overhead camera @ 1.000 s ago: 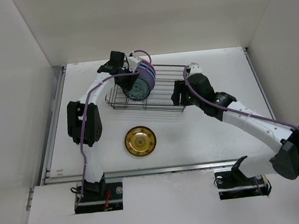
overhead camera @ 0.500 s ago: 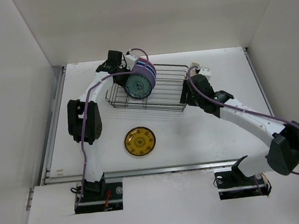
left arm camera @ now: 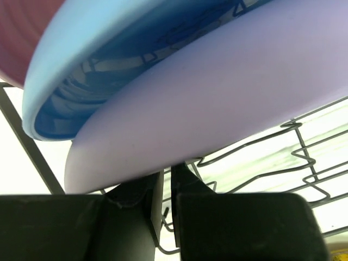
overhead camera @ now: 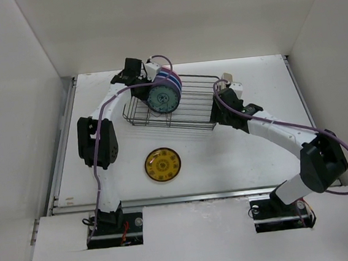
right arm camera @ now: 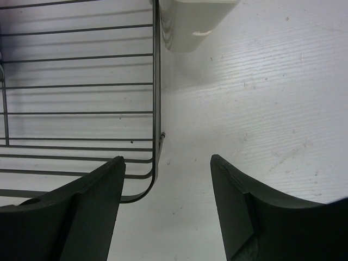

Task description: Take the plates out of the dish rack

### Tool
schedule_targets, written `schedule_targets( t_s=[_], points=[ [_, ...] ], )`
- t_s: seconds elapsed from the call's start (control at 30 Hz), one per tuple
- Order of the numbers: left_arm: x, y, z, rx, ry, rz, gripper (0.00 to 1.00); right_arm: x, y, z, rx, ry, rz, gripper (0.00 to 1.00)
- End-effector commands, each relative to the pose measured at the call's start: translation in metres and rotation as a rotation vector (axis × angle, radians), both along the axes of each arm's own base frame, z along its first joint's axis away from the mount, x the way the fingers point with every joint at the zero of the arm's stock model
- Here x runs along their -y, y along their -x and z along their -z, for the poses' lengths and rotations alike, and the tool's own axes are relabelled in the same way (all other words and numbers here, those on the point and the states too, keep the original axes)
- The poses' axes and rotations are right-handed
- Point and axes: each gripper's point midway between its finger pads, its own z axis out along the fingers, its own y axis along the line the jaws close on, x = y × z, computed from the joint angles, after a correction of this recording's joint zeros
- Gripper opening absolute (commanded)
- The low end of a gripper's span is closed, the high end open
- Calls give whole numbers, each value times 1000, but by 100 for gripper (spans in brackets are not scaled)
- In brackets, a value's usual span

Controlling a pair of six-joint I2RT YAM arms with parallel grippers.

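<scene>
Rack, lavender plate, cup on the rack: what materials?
Dish rack: thin dark wire, likely coated metal, matte. Lavender plate: smooth, even, soft sheen; plastic or glazed ceramic, can't tell. Cup: cream, moulded slot, looks plastic.

OPEN: you may enter above the dish rack (overhead camera: pixel 190 107) right half | OBSTACLE: upright plates (overhead camera: pixel 161 98) crowd its left end

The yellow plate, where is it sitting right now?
Seen from above, the yellow plate lies flat on the table, just below the dish rack in the picture, left of centre.
</scene>
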Motion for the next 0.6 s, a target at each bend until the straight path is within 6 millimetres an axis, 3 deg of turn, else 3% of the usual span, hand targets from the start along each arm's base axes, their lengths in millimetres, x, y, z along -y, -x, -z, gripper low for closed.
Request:
schedule_targets(
  t_s=[0.0, 0.17, 0.33, 0.57],
  points=[
    [3, 4, -56, 68, 81, -11, 0, -4, -15, -23, 68, -20, 6, 70],
    [2, 7, -59, 65, 87, -19, 0, 1, -17, -45, 122, 17, -26, 70],
    [1, 7, -77, 89, 95, -32, 0, -4, -15, -67, 172, 29, -64, 70],
    [-11, 5, -87, 128, 51, -71, 0, -12, -16, -74, 196, 42, -104, 70]
  ],
)
